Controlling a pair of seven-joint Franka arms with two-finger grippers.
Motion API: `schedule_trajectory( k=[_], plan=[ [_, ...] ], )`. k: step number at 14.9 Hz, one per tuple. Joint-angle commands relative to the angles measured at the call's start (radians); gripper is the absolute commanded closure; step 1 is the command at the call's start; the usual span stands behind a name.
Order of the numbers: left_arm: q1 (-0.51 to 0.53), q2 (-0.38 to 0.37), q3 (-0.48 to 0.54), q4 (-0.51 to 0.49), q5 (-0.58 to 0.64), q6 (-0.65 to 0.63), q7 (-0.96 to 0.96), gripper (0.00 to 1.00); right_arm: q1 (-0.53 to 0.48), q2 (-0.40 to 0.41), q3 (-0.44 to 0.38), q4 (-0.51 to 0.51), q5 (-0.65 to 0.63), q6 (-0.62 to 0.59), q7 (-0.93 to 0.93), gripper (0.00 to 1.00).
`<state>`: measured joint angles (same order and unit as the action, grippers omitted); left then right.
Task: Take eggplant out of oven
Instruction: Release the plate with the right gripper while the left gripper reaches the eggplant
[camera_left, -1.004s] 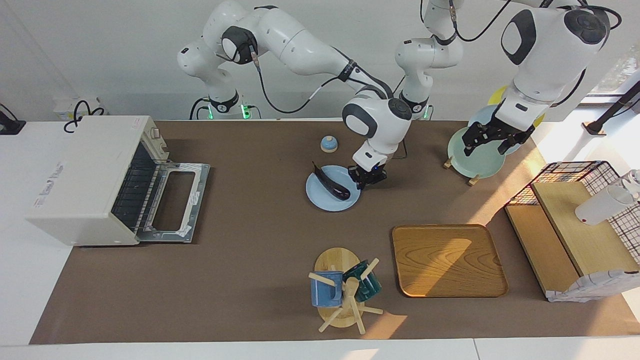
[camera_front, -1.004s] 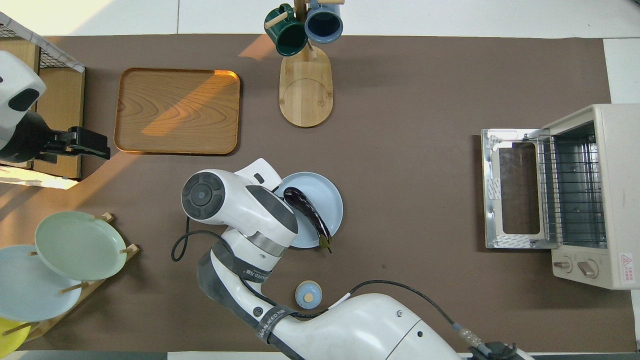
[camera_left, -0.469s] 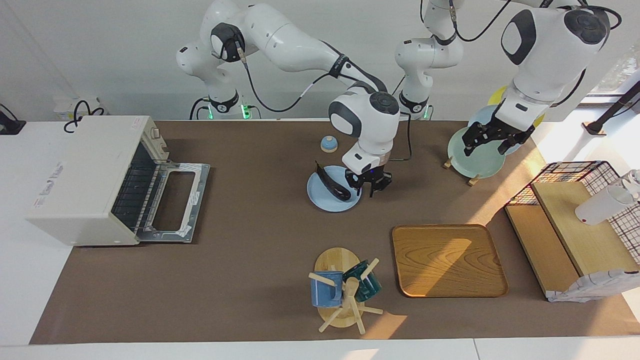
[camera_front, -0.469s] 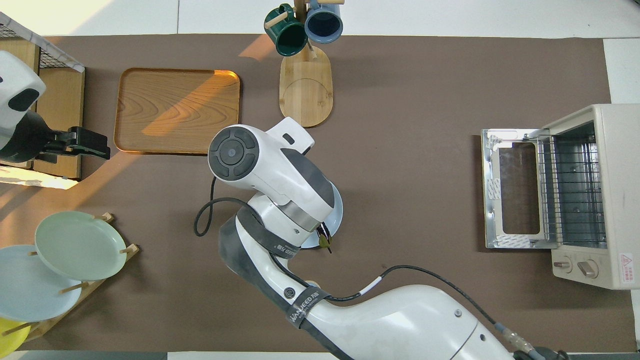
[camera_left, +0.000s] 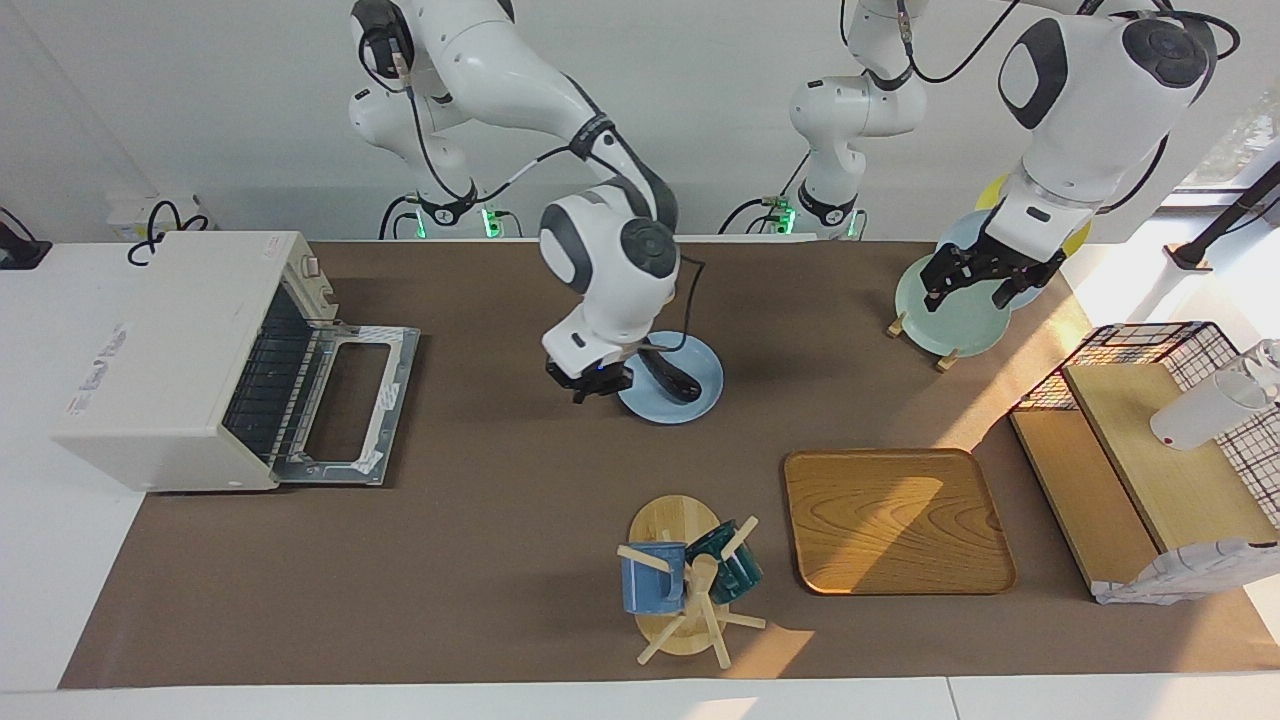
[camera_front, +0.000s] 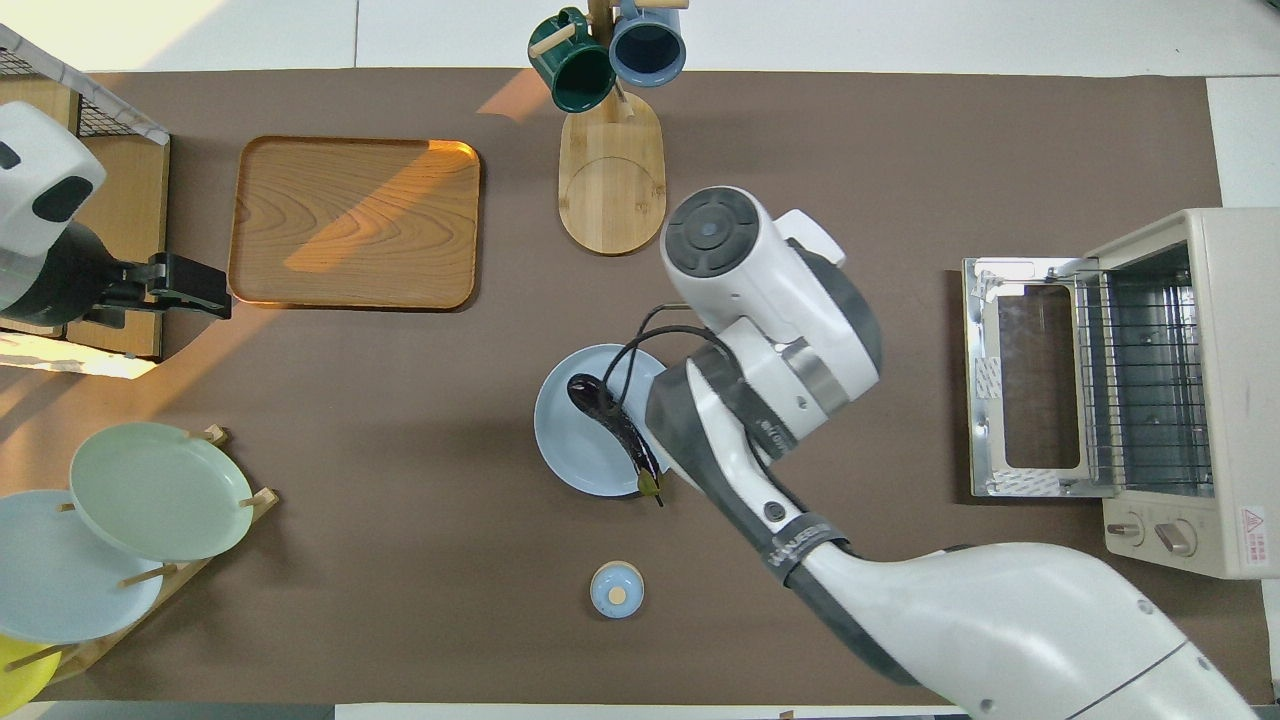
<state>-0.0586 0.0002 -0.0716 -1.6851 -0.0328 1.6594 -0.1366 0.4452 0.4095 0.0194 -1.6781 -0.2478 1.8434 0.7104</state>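
Mid-frame, eggplant lies on plate, oven open; our right hand, pressed together and empty, should lift clear; left hand spread.

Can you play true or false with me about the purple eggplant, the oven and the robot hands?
1. The glossy dark purple eggplant lies on the round light blue plate. True.
2. The boxy off-white toaster oven has its door shut. False: its door hangs open.
3. The right gripper holds the eggplant. False: it is shut on nothing, beside the plate.
4. The left gripper is open near the wooden tray. True.
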Motion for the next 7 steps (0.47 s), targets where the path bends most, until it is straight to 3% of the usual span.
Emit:
schedule_trajectory(
  k=[1,4,7],
  plan=[
    [-0.084,-0.046,-0.002,-0.065,0.007,0.02,-0.162,0.0,-0.086,-0.096,0.017,-0.221,-0.077,0.105,-0.002,1.0],
    [-0.216,-0.055,-0.002,-0.142,-0.009,0.087,-0.381,0.0,-0.152,-0.113,0.017,-0.294,-0.12,0.157,-0.052,1.0],
    [-0.349,-0.023,-0.002,-0.214,-0.025,0.236,-0.597,0.0,-0.212,-0.117,0.017,-0.325,-0.154,0.192,-0.126,1.0]
  ],
)
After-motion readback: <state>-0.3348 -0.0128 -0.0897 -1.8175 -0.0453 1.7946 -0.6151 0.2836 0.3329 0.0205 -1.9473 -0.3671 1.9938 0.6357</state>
